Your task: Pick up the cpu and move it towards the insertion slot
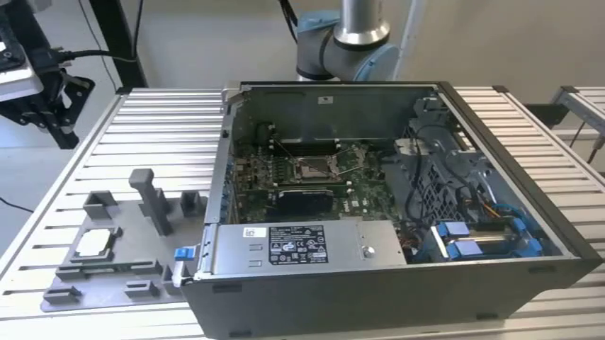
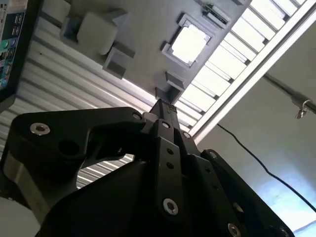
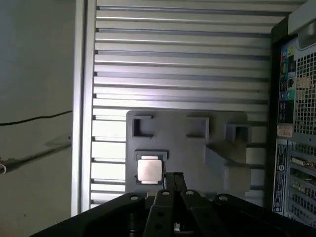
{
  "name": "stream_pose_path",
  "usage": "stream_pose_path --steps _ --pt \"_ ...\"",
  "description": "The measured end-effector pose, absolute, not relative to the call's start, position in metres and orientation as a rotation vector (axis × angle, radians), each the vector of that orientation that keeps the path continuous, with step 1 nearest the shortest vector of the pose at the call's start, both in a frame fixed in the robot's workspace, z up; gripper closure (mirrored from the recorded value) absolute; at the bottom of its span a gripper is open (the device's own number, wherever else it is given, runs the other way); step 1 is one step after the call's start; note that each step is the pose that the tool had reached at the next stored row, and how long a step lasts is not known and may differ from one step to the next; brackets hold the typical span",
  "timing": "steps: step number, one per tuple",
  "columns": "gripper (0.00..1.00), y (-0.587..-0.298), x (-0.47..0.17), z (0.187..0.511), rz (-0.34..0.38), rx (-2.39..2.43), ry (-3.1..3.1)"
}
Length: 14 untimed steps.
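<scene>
Black gripper (image 3: 174,178) fingers sit pressed together, and we hold nothing. Our cpu (image 3: 149,170) lies flat in a fixture (image 3: 197,148) recess, apart from the fingertips. We see the slot (image 1: 314,168) inside the open case (image 1: 283,283), its wall between slot and fixture; posts (image 1: 151,198) stand near the cpu.

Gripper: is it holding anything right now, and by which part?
Nothing. The gripper is shut and empty; the cpu lies in its grey holder, apart from it.

overview plus wrist pair
exterior view looks down on your desk (image 1: 161,120); both wrist views share the grey tray (image 3: 187,148) (image 2: 148,27).
</scene>
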<state>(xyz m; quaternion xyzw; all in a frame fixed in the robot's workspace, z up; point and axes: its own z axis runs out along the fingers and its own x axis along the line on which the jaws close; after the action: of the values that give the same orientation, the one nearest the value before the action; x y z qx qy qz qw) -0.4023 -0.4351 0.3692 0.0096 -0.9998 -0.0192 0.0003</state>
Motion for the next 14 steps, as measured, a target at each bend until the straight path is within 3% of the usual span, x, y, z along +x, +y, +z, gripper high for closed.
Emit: stream_pose_path --steps 14 --pt "1.0 -0.442 -0.418 0.368 -0.06 0.032 -3.14"
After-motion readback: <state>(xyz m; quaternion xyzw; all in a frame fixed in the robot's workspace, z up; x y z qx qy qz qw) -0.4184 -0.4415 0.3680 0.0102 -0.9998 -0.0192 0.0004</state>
